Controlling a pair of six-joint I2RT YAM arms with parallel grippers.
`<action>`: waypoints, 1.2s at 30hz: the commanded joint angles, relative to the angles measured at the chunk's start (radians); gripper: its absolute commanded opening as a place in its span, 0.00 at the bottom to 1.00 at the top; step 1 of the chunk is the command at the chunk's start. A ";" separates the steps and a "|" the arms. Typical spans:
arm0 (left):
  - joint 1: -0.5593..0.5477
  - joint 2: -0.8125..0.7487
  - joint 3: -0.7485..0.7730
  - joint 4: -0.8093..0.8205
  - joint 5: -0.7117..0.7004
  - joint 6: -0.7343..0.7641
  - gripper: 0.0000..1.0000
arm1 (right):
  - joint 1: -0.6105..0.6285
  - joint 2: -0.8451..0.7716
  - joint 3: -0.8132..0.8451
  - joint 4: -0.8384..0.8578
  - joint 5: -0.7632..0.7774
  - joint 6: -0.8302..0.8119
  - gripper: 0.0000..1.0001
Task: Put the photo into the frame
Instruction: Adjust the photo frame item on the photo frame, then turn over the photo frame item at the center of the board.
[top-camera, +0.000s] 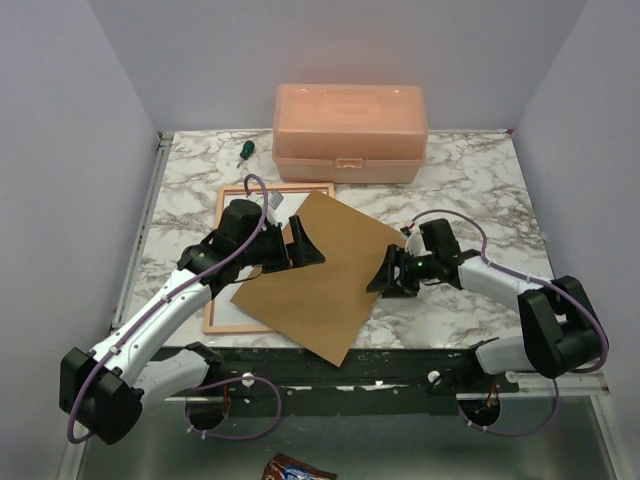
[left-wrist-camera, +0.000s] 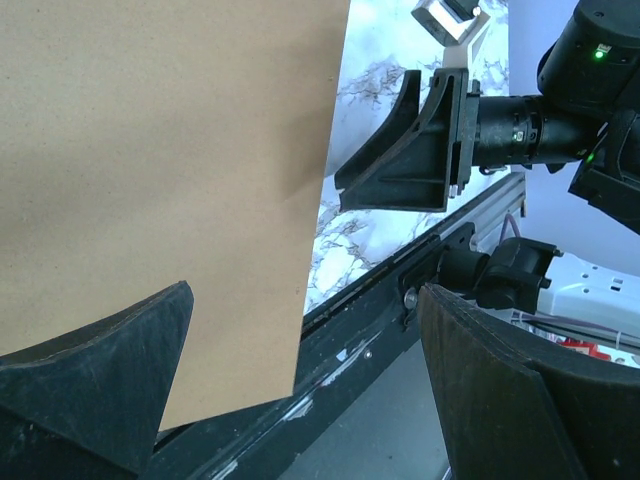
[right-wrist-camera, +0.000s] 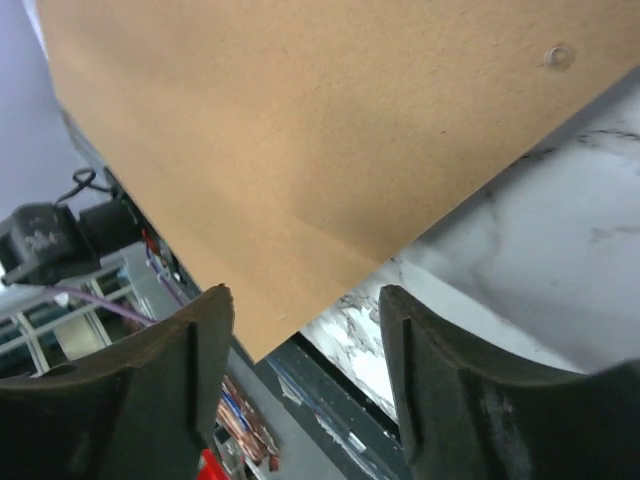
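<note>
1. Your left gripper (top-camera: 307, 247) is wide open and holds nothing. It hovers over the upper left part of the brown backing board (top-camera: 320, 300). In its wrist view the two fingers (left-wrist-camera: 100, 390) stand far apart, with the board's long edge running between them.
2. Your right gripper (top-camera: 378, 277) is at the board's right edge with its jaws parted. In its wrist view the fingers (right-wrist-camera: 190, 380) stand apart, and the board's near corner shows in the gap beyond them. Nothing is pinched (whether a fingertip touches the board I cannot tell).
3. The board lies skewed like a diamond on the marble table (top-camera: 460, 180). Its near corner juts over the black rail (top-camera: 420, 362) at the table's front edge.
4. The frame (top-camera: 300, 186) lies flat on the left half of the table, and the board covers most of its right side.
5. I cannot make out the photo in any view. A pale sheet (top-camera: 235, 315) shows inside the frame's near left corner, but you cannot tell from here whether it is the print.
6. At the back stands a shut peach plastic storage box (top-camera: 350, 130). A green-handled screwdriver (top-camera: 243, 151) lies just to its left.
</note>
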 joint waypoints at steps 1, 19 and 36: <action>0.008 -0.014 -0.002 -0.017 -0.021 0.023 0.96 | 0.007 0.007 -0.006 0.040 0.122 0.083 0.71; 0.015 -0.023 -0.022 0.001 -0.014 0.018 0.96 | 0.007 -0.180 -0.435 0.663 0.089 0.587 0.72; 0.016 -0.067 -0.021 -0.002 -0.010 0.002 0.96 | 0.007 0.289 -0.460 1.261 0.064 0.713 0.36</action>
